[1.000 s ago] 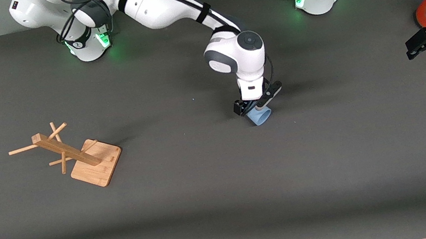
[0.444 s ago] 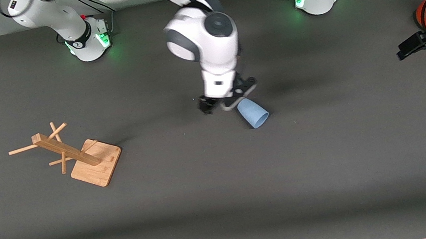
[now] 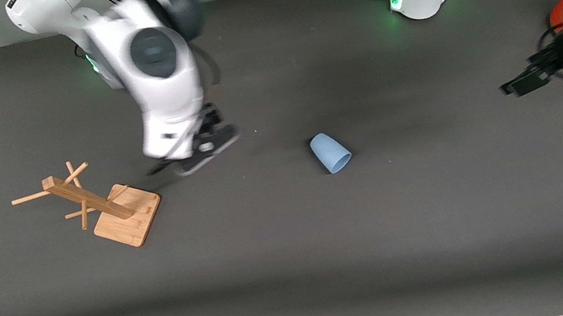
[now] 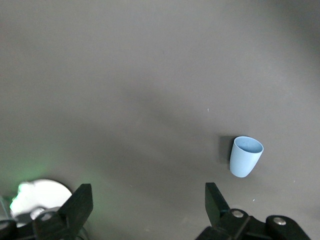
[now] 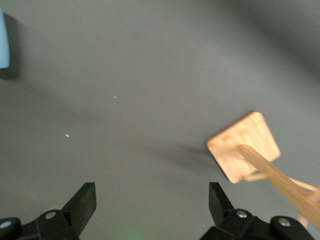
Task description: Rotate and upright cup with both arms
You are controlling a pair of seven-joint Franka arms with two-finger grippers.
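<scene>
Jaws spread on right gripper (image 3: 195,159), left gripper (image 3: 525,80), cup (image 3: 331,152) lying free

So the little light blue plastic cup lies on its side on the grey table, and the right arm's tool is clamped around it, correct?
Not quite. The small light blue plastic cup does lie on its side on the grey table, but the right arm's tool is open, apart from it, beside the wooden peg stand. The front view shows this.
</scene>
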